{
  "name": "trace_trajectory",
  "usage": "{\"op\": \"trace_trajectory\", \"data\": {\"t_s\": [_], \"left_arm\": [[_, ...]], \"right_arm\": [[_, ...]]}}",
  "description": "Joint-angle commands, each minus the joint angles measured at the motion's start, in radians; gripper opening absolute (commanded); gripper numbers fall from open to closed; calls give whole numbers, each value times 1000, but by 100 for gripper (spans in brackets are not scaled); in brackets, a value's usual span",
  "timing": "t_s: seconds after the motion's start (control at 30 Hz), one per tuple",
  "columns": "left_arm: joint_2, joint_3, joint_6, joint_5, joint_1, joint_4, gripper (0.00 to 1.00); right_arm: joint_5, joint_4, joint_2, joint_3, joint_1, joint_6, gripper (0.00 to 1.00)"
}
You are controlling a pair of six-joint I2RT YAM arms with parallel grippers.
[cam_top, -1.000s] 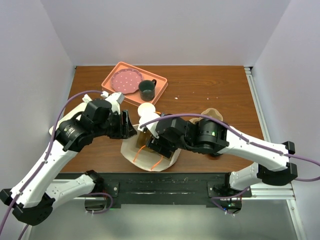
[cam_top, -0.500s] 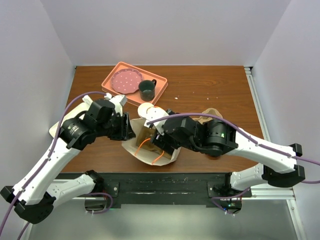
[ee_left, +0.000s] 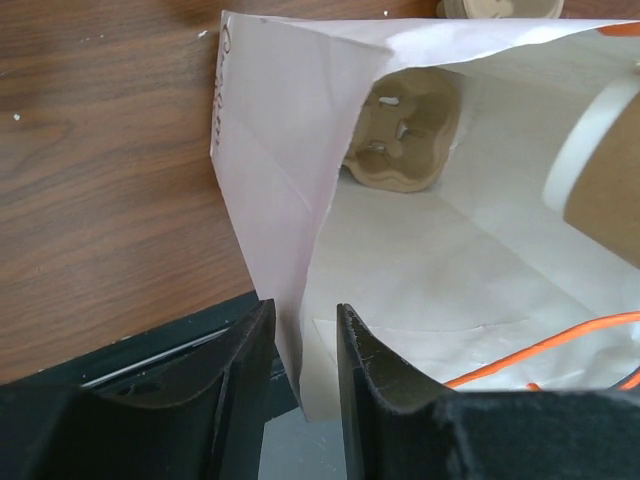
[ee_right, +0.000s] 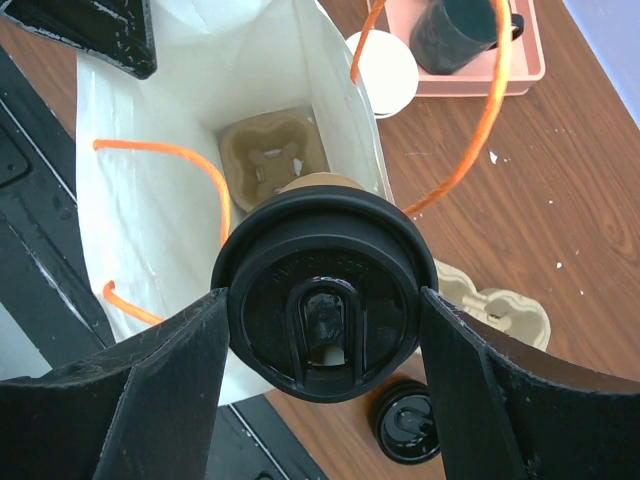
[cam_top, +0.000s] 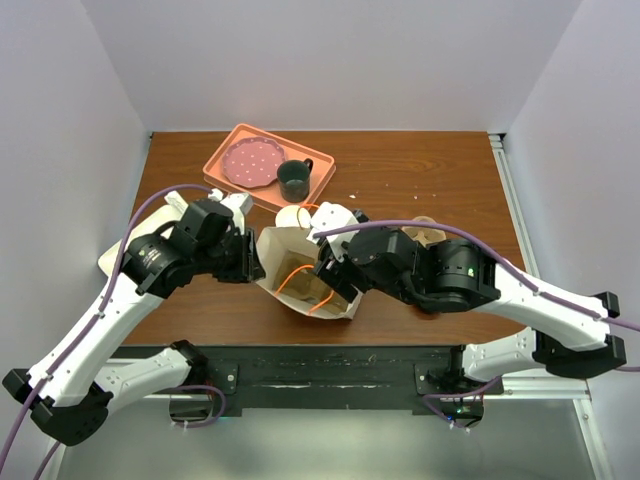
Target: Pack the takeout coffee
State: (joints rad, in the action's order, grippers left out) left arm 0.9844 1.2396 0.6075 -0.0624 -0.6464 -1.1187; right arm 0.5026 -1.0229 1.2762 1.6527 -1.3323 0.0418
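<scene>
Now the paper bag [cam_top: 300, 300] sits farther from the near edge of the surface [cam_top: 420, 180] than a second ago, and its mouth gapes wider. The left fingers [ee_left: 230, 390] have narrowed around the bag's side wall. The wall passes between them, but a gap is visible on one side, so the fingers are not yet clamped. The right arm has moved along with the bag.

Judgement: the mouth is now presented and steadied, so the insertion step can proceed. Lowering and release are not yet done.

The right fingers [ee_right: 150, 400] press on opposite sides of the takeout coffee [ee_right: 320, 305] at its lid and hold it firmly. The cup hangs lid-up in the bag's mouth, with its lower part already inside the bag. It is above a moulded cardboard cup carrier [ee_right: 272, 160] that lies at the bag's bottom.

The cup has a round black plastic lid with a raised sip tab. Its paper body is tan-brown, and the left wrist view shows a white band across it. The lid appears fully seated.
</scene>
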Motion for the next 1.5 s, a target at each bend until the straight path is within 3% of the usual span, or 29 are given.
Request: {"op": "trace_trajectory", "data": {"t_s": [0.0,0.47,0.6,0.7,0.93,1.17,1.33,1.47], "left_arm": [[-3,14,8,32,1,-26,35],[-7,32,28,-7,1,0,34],[-3,124,40,-31,1,10,51],[36,185,34,25,1,-45,56],[83,196,6,159,1,-69,56],[155,328,-5,225,1,-102,56],[108,239,-23,176,2,-72,55],[63,144,-35,122,2,-26,48]], "right_arm": [[20,40,-41,-7,1,9,31],[-19,24,-32,-37,1,7,30],[-32,79,-34,-77,1,-36,30],[-35,78,-12,-79,-1,-95,29],[-79,67,2,-86,1,-152,27],[-139,46,-18,-108,-2,-175,27],[-170,23,-3,-99,-1,-166,27],[-180,17,6,-94,-2,-157,27]]}}
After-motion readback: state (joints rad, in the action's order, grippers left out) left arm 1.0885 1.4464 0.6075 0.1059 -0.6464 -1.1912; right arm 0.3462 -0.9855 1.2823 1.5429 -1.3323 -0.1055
